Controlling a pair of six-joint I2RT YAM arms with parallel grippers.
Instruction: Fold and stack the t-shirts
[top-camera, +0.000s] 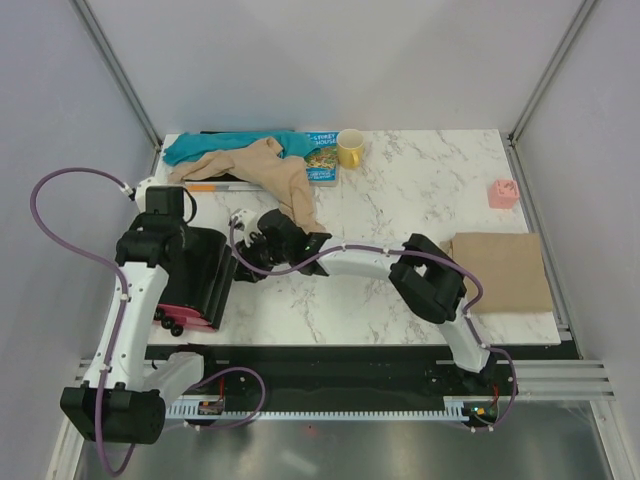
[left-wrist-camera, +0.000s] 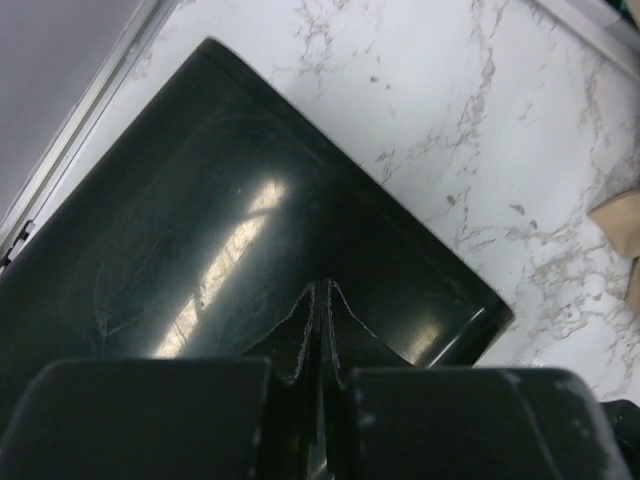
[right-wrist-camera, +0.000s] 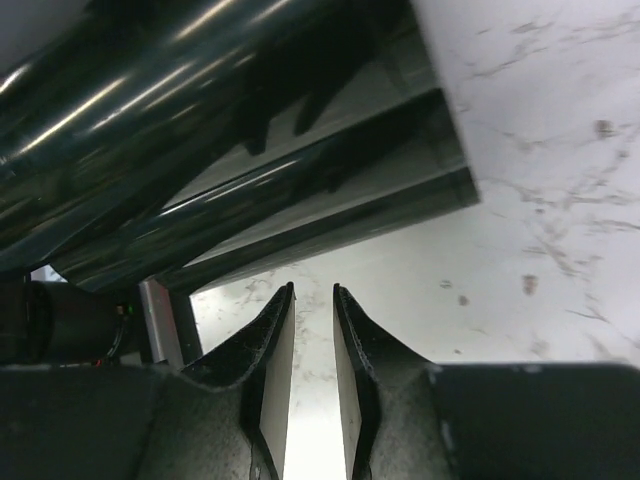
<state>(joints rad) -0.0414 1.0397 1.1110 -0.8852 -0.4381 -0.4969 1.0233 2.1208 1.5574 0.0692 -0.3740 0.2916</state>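
Observation:
A crumpled tan t-shirt (top-camera: 270, 172) lies at the back left of the table, overlapping a teal garment (top-camera: 222, 146). Another tan t-shirt (top-camera: 500, 270) lies folded flat at the right edge. My left gripper (left-wrist-camera: 322, 287) is shut, its tips pressed together just above a black drawer unit, with nothing visible between them. My right arm reaches left across the table. Its gripper (right-wrist-camera: 312, 290) is open a little over bare marble, empty, right beside the drawer unit's edge (right-wrist-camera: 330, 215). A corner of tan cloth (left-wrist-camera: 622, 225) shows in the left wrist view.
The black drawer unit, with a red front, sits under my left arm at the table's left. A picture book (top-camera: 322, 156) and a yellow mug (top-camera: 350, 148) stand at the back. A pink object (top-camera: 503, 193) is at the far right. An orange strip shows on the edge of the flat box under the shirts.

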